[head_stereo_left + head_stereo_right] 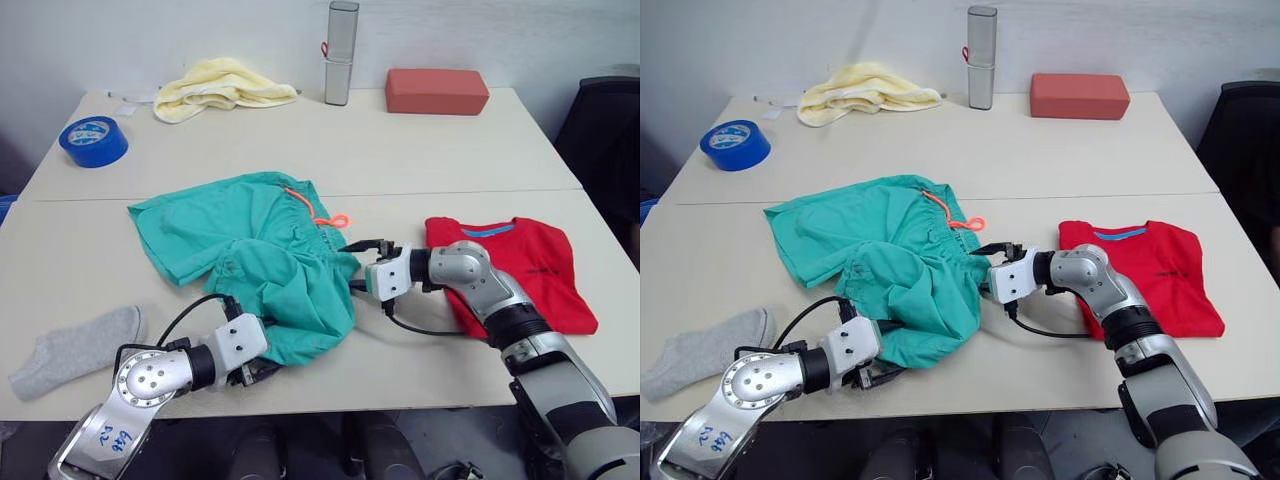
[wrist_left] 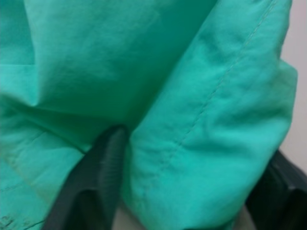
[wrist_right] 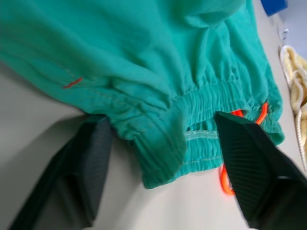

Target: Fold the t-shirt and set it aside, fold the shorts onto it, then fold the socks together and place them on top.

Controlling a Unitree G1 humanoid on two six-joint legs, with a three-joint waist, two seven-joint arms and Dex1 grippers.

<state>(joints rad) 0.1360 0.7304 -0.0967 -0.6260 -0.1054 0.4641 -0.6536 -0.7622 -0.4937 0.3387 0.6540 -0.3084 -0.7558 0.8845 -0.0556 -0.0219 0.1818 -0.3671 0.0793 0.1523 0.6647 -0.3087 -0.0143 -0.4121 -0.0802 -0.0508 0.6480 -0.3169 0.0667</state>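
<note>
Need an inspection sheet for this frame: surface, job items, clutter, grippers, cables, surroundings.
Surface: pale table, seam across the middle.
Job's things: t-shirt folded at the robot's right; shorts crumpled mid-table; one grey sock flat at left.
Clutter: blue tape roll, yellow towel, grey canister, red-brown block along the far side.
Grippers: left gripper with a shorts fold between its fingers; right gripper open, straddling the waistband.
Cables: black leads on both wrists.
Surroundings: dark chair at right.
</note>
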